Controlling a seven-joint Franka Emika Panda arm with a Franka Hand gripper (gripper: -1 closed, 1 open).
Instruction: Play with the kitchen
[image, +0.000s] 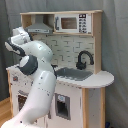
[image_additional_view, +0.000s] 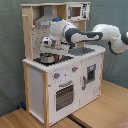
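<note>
**Gripper low over the hob, hood close above**

Gripper (image_additional_view: 49, 46) hangs just above the hob (image_additional_view: 47, 59) at the kitchen's (image_additional_view: 65, 85) end on the second exterior view's left, under the grey hood (image_additional_view: 44, 21). We cannot tell whether it holds anything, or how its fingers stand. In the first exterior view the arm's (image: 37, 75) own bulk hides the hob, so we lean on the second exterior view alone.

We judge the step in hand to be work at the hob, perhaps with the silver metal pot that sits there. Any next move calls for closing the fingers and a short, careful lift, kept level.

Room is tight here: the hood sits overhead, the side panel (image_additional_view: 28, 35) stands just beside the gripper, and the tiled back wall (image: 67, 47) closes the rear. Open room lies toward the sink (image: 74, 74) with its black tap (image: 84, 60), and out over the counter's front edge. The oven door (image_additional_view: 64, 95) and knobs (image_additional_view: 65, 73) below stand clear of the arm.
</note>
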